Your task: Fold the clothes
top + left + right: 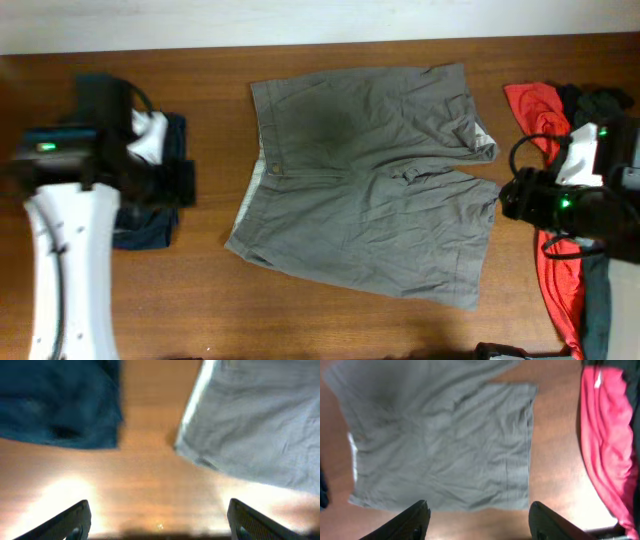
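Note:
The grey-khaki shorts [370, 175] lie spread flat on the middle of the table, waistband to the left, legs to the right. They also show in the left wrist view [255, 425] and in the right wrist view [445, 440]. My left gripper [157, 520] is open and empty over bare wood, just left of the shorts' near waistband corner. My right gripper [477, 517] is open and empty above the table, just off the hem of the near leg. In the overhead view the left arm [110, 165] is at the left and the right arm [560, 195] at the right.
A dark navy garment [150, 215] lies folded at the left, also in the left wrist view [55, 400]. Red and black garments [555, 270] are piled at the right edge, also in the right wrist view [605, 440]. The wooden table [300, 310] meets a white wall at the back.

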